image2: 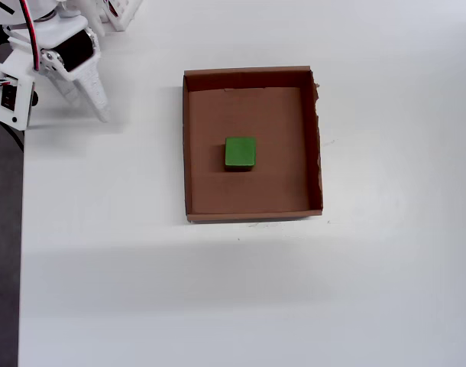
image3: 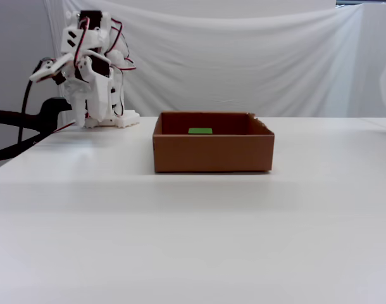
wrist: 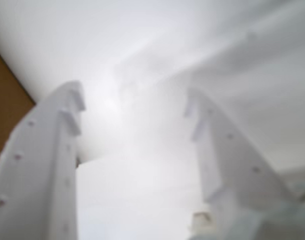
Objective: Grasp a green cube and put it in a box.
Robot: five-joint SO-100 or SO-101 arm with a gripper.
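Note:
The green cube point(image2: 240, 152) lies flat on the floor of the box point(image2: 186, 145), near its middle and clear of every wall. In the fixed view only the cube's top point(image3: 200, 131) shows above the box's front wall point(image3: 212, 155). The white arm point(image2: 61, 53) is folded up at the table's far left corner, well away from the box. My gripper point(wrist: 135, 102) is open in the wrist view, its two white fingers spread wide with nothing between them. The wrist view is blurred and does not show the cube.
White cloth hangs behind the table point(image3: 243, 57). A blurred brown patch point(wrist: 7, 100) sits at the wrist view's left edge. The table's left edge point(image2: 21, 229) borders dark floor. Black cables point(image3: 16, 136) run beside the arm's base.

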